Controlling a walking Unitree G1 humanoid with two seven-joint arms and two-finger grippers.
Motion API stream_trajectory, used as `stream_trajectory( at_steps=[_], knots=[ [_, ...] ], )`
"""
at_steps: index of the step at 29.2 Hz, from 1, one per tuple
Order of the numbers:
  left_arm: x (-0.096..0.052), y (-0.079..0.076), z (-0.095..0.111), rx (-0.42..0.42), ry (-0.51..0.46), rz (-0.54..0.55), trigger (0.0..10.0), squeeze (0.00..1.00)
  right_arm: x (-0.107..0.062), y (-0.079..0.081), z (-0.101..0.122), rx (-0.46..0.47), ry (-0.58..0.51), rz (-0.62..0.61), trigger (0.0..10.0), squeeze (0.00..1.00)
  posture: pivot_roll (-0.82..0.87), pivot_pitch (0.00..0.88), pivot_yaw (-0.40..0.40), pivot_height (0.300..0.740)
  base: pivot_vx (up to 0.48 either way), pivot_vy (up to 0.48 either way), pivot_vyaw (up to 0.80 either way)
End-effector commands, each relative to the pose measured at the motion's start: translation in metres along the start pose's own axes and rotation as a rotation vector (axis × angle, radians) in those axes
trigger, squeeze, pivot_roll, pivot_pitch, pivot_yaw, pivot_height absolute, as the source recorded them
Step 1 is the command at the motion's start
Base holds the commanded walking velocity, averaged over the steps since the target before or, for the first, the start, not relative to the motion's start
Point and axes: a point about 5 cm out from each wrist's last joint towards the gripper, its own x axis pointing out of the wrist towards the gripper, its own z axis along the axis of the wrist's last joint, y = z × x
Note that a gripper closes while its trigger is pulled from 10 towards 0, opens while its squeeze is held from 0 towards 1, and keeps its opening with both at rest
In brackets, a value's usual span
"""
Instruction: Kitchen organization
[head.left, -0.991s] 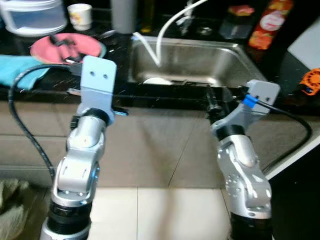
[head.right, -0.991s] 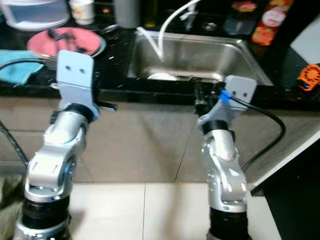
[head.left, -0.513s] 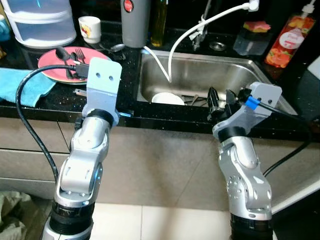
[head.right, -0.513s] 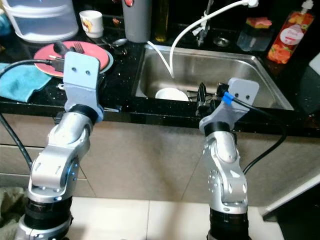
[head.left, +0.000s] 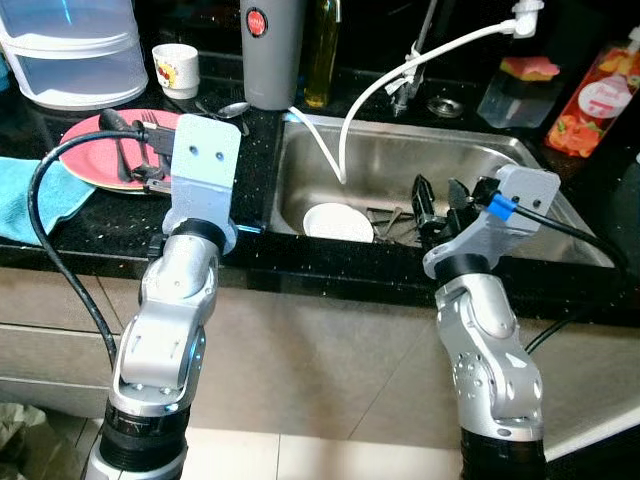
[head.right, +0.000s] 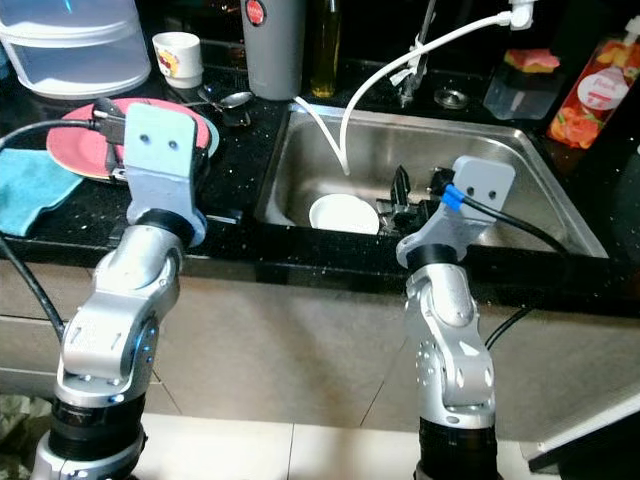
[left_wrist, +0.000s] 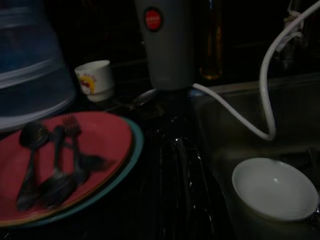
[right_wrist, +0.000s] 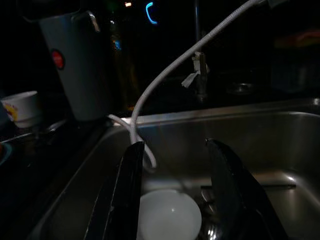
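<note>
Steel sink (head.left: 500, 170) holds white bowl (head.left: 338, 222) — cutlery (head.left: 392, 222) beside.

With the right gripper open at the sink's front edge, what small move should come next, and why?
Probably lower the right gripper forward into the sink toward the white bowl. Its fingers are spread with nothing between them, and the right wrist view shows the bowl lying just below and between them on the sink floor, apart from both. The left gripper hovers by the pink plate.

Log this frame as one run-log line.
stage: at sink | right gripper: open, above sink, facing white bowl | left gripper: over counter, right of red plate
</note>
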Motion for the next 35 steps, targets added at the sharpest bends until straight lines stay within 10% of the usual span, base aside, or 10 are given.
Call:
stream_trajectory(
  at_steps=[1, 35],
  knots=[
    [-0.001, -0.004, -0.001, 0.003, 0.006, -0.010, 10.0, 0.00, 0.000, -0.004, -0.001, -0.004, 0.008, -0.014, 10.0, 0.00, 0.27, 0.050, -0.074, 0.740, 0.334, 0.000, 0.00],
    [0.000, -0.011, 0.015, 0.107, 0.086, -0.165, 10.0, 0.00, 0.004, -0.002, 0.006, 0.006, -0.036, -0.010, 10.0, 0.00, 0.30, 0.044, -0.063, 0.740, 0.133, 0.000, 0.00]
  ],
)
